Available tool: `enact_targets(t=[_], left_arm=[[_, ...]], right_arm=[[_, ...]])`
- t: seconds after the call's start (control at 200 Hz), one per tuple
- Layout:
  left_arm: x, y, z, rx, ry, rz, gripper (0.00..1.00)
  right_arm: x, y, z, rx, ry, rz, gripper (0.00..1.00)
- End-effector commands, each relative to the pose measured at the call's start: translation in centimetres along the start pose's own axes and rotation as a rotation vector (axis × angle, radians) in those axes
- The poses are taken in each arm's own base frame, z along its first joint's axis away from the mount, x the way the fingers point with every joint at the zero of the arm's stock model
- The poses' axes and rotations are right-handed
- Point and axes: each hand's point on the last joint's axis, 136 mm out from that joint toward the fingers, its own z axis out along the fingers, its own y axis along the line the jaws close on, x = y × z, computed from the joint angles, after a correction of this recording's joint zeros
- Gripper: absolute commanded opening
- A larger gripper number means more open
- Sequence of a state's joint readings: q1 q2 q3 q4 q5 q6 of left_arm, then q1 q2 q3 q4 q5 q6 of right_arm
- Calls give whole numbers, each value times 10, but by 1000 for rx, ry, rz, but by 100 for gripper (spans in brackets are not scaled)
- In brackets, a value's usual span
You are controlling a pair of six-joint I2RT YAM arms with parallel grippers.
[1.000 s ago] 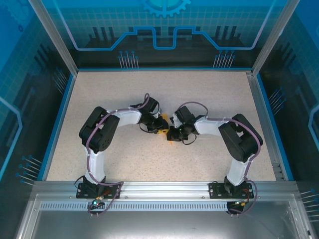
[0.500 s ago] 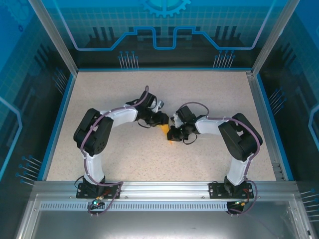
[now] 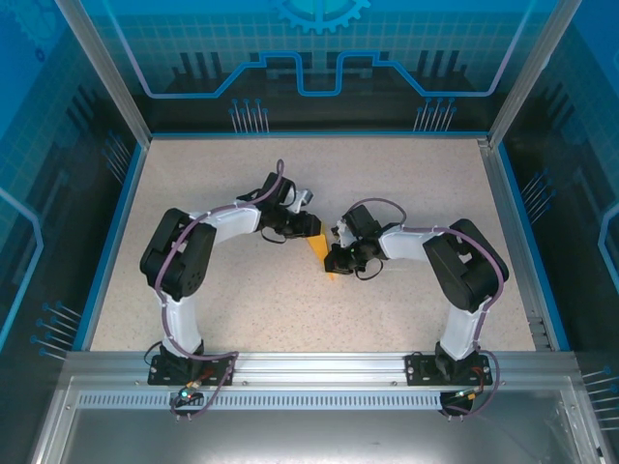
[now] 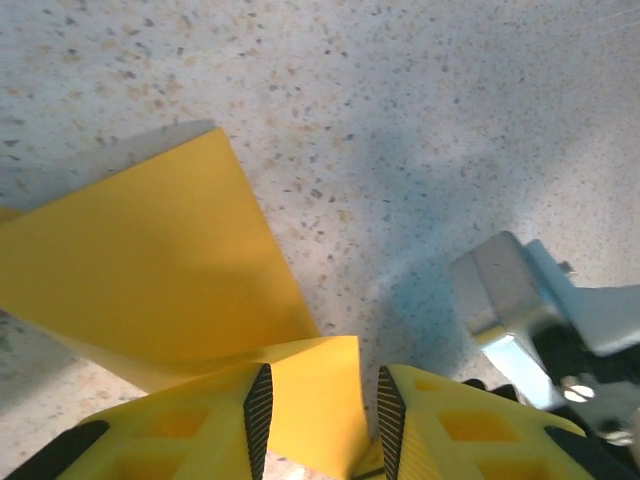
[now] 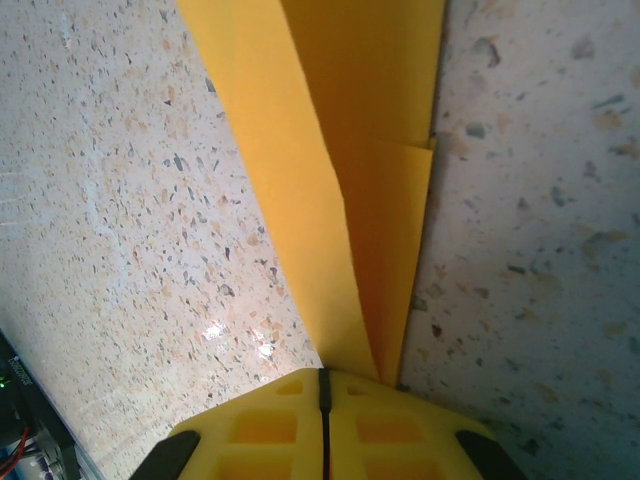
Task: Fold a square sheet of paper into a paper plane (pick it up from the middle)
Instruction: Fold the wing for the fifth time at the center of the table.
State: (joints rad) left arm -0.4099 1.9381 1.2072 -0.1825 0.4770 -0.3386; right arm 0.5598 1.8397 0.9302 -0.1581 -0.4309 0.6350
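The orange-yellow paper (image 3: pixel 320 247) lies partly folded at mid-table between my two grippers, a narrow tip poking out toward the near side. In the left wrist view the paper (image 4: pixel 140 270) spreads flat, and one raised flap stands between the parted jaws of my left gripper (image 4: pixel 322 415), which is open and not clamping it. In the right wrist view the paper (image 5: pixel 330 120) shows a long crease with two layers running under my right gripper (image 5: pixel 322 385), which is shut with its tips down on the paper. From above, my left gripper (image 3: pixel 309 229) sits just beyond the paper and my right gripper (image 3: pixel 335 259) just right of it.
The speckled table (image 3: pixel 232 174) is bordered by a blue rim and glass walls (image 3: pixel 106 193). Both arms bend inward, their wrists almost meeting at the centre. The right arm's grey wrist parts (image 4: pixel 520 300) show close beside the left fingers.
My left gripper has opened a little and drawn back toward the far side, uncovering more of the paper. The right gripper has stayed shut in place.
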Motion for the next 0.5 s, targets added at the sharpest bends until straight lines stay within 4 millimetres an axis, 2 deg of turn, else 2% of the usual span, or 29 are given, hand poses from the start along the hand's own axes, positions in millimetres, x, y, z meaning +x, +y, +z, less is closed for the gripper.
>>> enact_targets(t=[0.0, 0.495], left_arm=[[-6, 19, 6, -38, -10, 16, 37], [-16, 33, 18, -79, -13, 23, 37]], right_arm=[[41, -55, 19, 170, 129, 107, 7], [43, -57, 21, 173, 138, 111, 7]])
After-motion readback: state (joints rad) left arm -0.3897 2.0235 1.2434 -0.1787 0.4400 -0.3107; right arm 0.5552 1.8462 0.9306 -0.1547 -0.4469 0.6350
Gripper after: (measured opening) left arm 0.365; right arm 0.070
